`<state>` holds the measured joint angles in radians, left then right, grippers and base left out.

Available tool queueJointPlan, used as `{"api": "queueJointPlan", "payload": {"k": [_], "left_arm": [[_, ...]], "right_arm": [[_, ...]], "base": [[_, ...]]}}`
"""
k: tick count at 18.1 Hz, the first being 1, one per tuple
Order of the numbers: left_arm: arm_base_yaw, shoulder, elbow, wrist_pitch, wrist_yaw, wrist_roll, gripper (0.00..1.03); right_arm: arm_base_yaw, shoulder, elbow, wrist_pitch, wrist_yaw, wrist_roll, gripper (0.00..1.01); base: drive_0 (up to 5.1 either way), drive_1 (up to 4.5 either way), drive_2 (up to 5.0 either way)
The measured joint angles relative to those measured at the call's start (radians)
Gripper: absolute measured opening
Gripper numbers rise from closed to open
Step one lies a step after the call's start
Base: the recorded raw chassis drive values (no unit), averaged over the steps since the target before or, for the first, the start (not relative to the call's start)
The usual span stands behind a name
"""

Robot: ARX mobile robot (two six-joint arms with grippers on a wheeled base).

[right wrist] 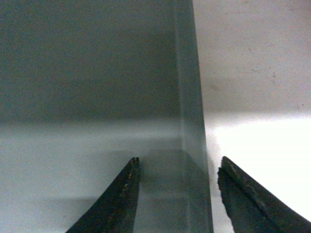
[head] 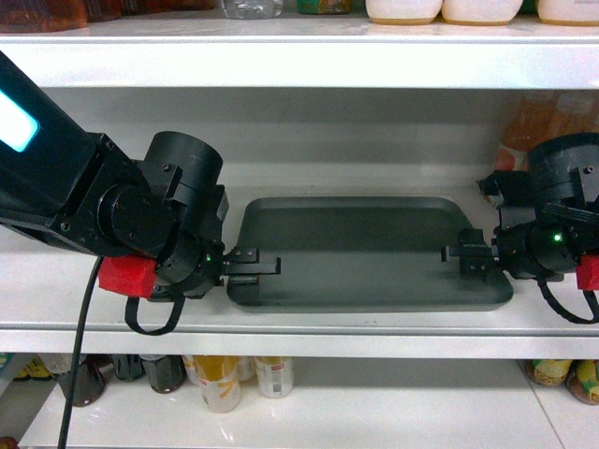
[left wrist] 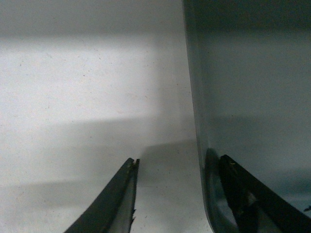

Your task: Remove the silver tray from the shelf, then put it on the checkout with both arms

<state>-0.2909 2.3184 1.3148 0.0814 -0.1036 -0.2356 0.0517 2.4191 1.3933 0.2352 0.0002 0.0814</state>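
The silver tray (head: 365,248) lay flat on the shelf (head: 299,323), its long side running across the head view, between the two arms. The left tool (head: 255,266) sat at the tray's left short edge and the right tool (head: 465,259) at its right short edge, each arm reaching in from its own side at about shelf height. In the left wrist view the tool's fingers (left wrist: 116,201) were spread apart with the tray's rim (left wrist: 199,145) running up between them: one finger over the white shelf board, the other over the grey-green tray floor, so the rim was straddled but not pinched. The right wrist view showed the same arrangement mirrored, with one finger (right wrist: 116,199) above the tray floor, the other above the white board, and the raised rim (right wrist: 192,145) between them with open space on both sides. Neither tool had hold of anything. A red block (head: 126,276) showed under the left arm's wrist. Bottles and jars (head: 234,379) stood on the shelf below, and more containers (head: 440,9) lined the board above.
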Motion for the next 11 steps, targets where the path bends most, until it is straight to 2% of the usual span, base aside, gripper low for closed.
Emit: {"api": "queueJointPlan", "payload": {"k": [2, 3, 5, 8, 11], "left_arm": [[-0.002, -0.002, -0.024, 0.021, 0.041, -0.063, 0.04], [0.007, -0.01, -0.045, 0.042, 0.063, -0.1, 0.03], [0.009, -0.043, -0.105, 0.083, 0.063, -0.113, 0.03], [0.01, -0.079, -0.173, 0.129, 0.062, -0.112, 0.03], [0.004, -0.142, -0.286, 0.184, 0.042, -0.092, 0.03]], "right_arm": [[-0.002, 0.0, -0.001, 0.0, 0.0, 0.005, 0.04], [0.0, -0.007, -0.044, 0.063, 0.008, 0.005, 0.04], [0.004, -0.046, -0.106, 0.075, 0.011, 0.017, 0.04], [0.009, -0.091, -0.193, 0.118, 0.009, 0.035, 0.04], [0.022, -0.16, -0.316, 0.178, -0.001, 0.058, 0.04]], "base": [[0.0, 0.0, 0.0], [0.0, 0.0, 0.0], [0.0, 0.0, 0.0], [0.0, 0.0, 0.0], [0.0, 0.0, 0.0]]}}
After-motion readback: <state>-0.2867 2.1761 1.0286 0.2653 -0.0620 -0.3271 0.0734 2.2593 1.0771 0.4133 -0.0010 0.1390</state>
